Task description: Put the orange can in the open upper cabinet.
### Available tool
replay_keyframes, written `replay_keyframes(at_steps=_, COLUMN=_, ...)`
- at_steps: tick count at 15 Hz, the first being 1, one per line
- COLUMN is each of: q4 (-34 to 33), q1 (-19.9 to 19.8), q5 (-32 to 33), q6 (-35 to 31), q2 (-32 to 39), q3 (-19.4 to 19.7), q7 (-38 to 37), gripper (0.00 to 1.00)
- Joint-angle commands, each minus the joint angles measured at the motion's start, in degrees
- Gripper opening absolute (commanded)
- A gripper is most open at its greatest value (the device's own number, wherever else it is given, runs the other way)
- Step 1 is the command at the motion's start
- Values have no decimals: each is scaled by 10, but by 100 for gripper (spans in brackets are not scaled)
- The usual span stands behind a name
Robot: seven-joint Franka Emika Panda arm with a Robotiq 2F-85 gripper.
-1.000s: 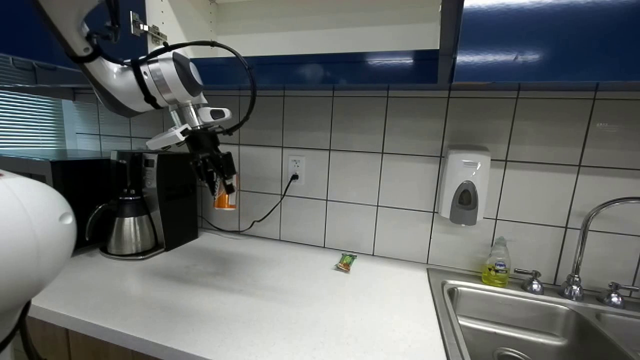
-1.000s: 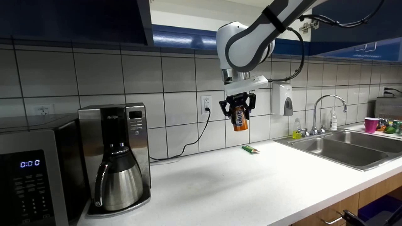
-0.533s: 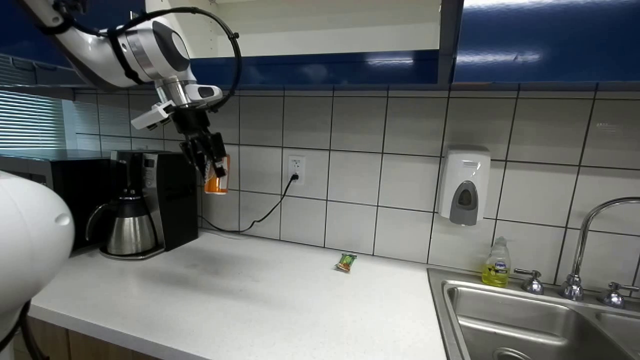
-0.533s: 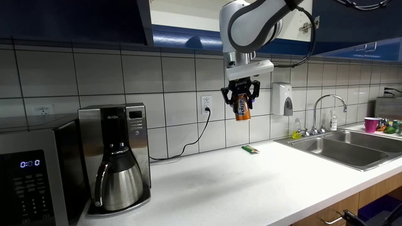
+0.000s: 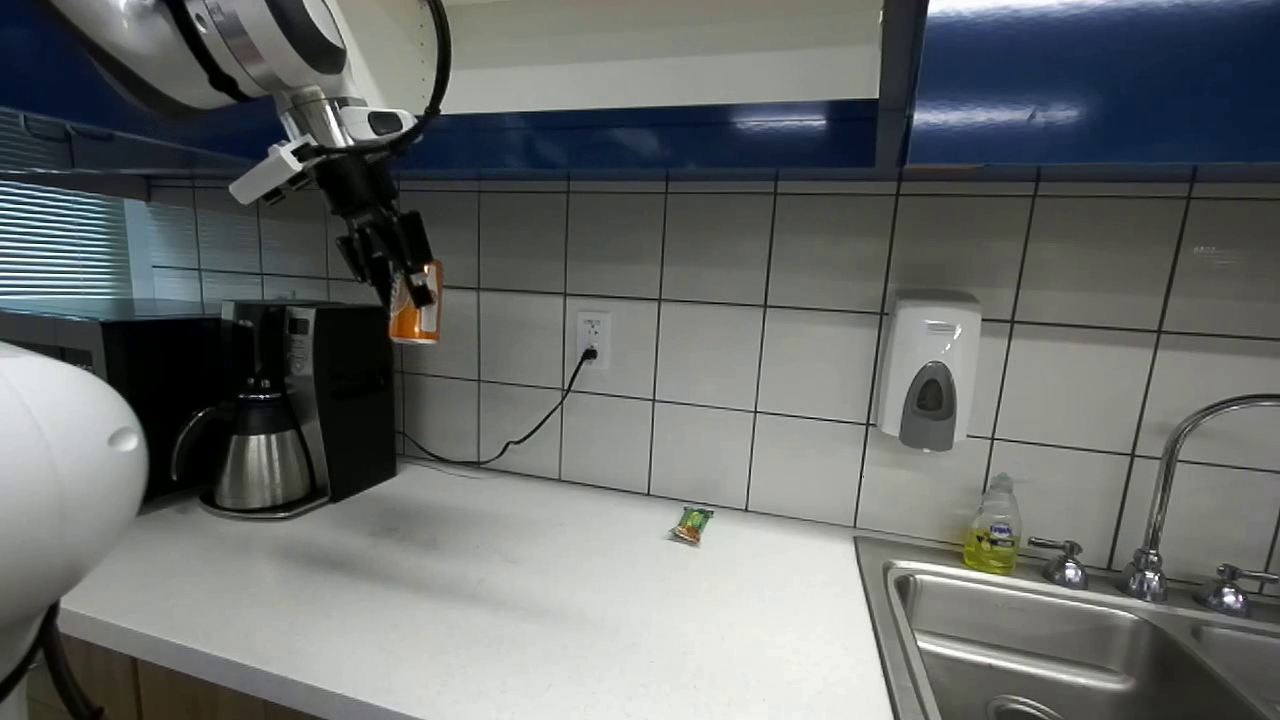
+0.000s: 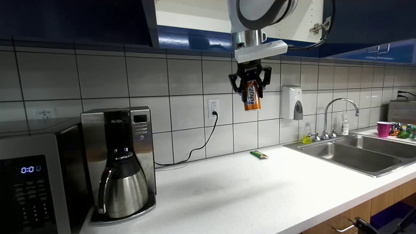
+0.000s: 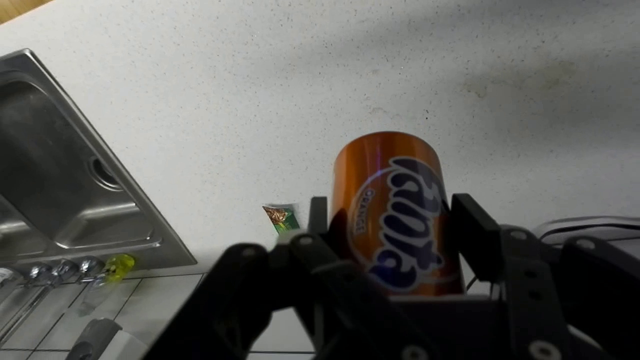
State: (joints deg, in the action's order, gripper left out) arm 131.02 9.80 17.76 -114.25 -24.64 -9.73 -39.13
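The orange can (image 6: 252, 104) is higher now over the counter (image 6: 227, 198), in from its back edge, 2 fingers (image 7: 477, 240) closed onto its sides; reaching the open upper cabinet (image 5: 660, 60) likely takes more lift.

Orange can (image 6: 252, 96), midair, sl. tilted, lower than open upper cab (image 5: 660, 60)

The can (image 7: 392, 212) was orange, lettered in dark blue edged white; the gripper (image 6: 252, 94), black; the cabinet (image 5: 660, 65), blue outside, white within; the counter (image 7: 225, 125), white, dark-flecked; wall tiles (image 6: 146, 78), I saw, pale with dark lines.
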Motion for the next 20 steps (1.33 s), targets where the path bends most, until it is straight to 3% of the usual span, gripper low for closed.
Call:
replay_keyframes(at_steps=1, q4=-40, q1=-21, q5=-17, q6=53, q2=-18, q3=-19, q7=31, gripper=38)
replay_keyframes(at_steps=11, q4=-99, q1=-28, q5=-32, q6=198, q2=-64, q3=-14, q7=62, gripper=38)
replay_keyframes(at_steps=20, q4=-160, q1=-45, q5=-33, q6=255, q2=-71, q3=-15, q7=71, gripper=38)
